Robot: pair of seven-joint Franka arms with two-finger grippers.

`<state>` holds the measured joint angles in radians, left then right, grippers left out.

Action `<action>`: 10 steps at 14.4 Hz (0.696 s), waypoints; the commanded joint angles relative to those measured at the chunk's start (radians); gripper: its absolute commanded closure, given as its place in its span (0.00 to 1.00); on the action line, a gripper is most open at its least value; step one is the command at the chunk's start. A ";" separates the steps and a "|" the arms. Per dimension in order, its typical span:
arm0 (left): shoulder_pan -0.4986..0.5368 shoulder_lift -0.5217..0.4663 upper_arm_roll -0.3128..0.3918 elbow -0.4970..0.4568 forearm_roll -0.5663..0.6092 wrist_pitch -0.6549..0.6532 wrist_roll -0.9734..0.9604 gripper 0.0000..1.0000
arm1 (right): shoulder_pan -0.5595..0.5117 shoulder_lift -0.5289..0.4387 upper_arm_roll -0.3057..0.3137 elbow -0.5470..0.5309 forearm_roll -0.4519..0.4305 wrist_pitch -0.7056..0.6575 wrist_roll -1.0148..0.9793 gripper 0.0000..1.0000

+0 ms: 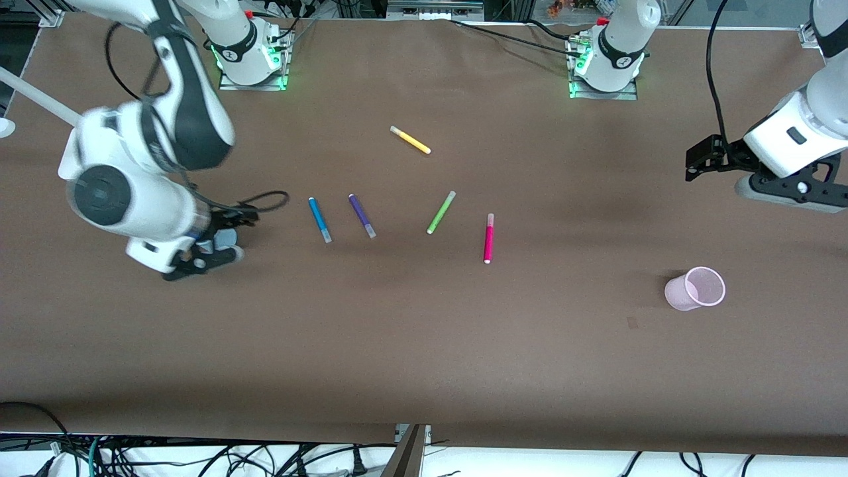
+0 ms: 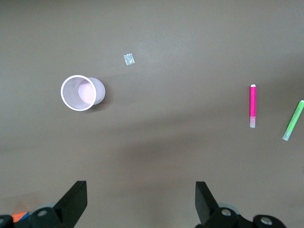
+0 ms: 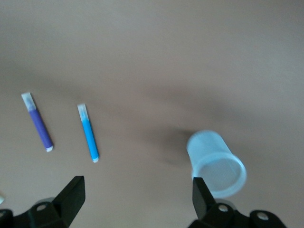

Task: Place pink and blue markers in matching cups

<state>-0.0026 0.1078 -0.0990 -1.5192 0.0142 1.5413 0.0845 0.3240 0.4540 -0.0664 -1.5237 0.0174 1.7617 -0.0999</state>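
- Gripper one, my right gripper [image 1: 215, 255], hangs well above the table [image 1: 424, 344] toward the right arm's end; its fingers [image 3: 71, 197] are spread wide with nothing between them.
- In the right wrist view the light blue cup [image 3: 216, 164] sits just beside one of those fingers, upright or slightly tilted; in the front view my arm hides it.
- My left gripper [image 1: 695, 162] waits up over the left arm's end of the table, fingers [image 2: 76, 199] wide apart and empty.
- From the table's middle in the front view, the blue marker [image 1: 319, 219] lies at about 9 o'clock, flat, grey cap end nearer the front camera.
- Just beside it, toward the left arm's end, is the purple marker [image 1: 362, 215], roughly parallel.
- The pink marker [image 1: 489, 238] lies flat at about 3 o'clock from the middle, nearly straight along the 12-to-6 line, pale cap at 12.
- The green marker [image 1: 440, 212] is near the pink one, slanted, between it and the purple one.
- The yellow marker [image 1: 410, 140] lies alone at 12 o'clock, farthest from the front camera.
- The pink cup [image 1: 695, 289] stands at about 4 o'clock, well apart from the pink marker, toward the left arm's end, mouth open and nothing inside.
- A small scrap [image 2: 128, 59] lies flat near that cup.
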 commanded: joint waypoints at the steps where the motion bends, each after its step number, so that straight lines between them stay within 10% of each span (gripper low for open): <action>1: -0.014 0.015 -0.008 0.001 -0.055 0.011 0.012 0.00 | 0.027 0.069 -0.006 -0.009 0.015 0.079 -0.012 0.00; 10: -0.071 0.154 -0.134 -0.021 -0.114 0.230 -0.256 0.00 | 0.132 0.146 0.065 -0.245 0.022 0.467 0.071 0.00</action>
<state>-0.0651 0.2355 -0.2156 -1.5338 -0.0915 1.7256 -0.1090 0.4398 0.6123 0.0015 -1.7222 0.0341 2.1940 -0.0430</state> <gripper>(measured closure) 0.000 0.000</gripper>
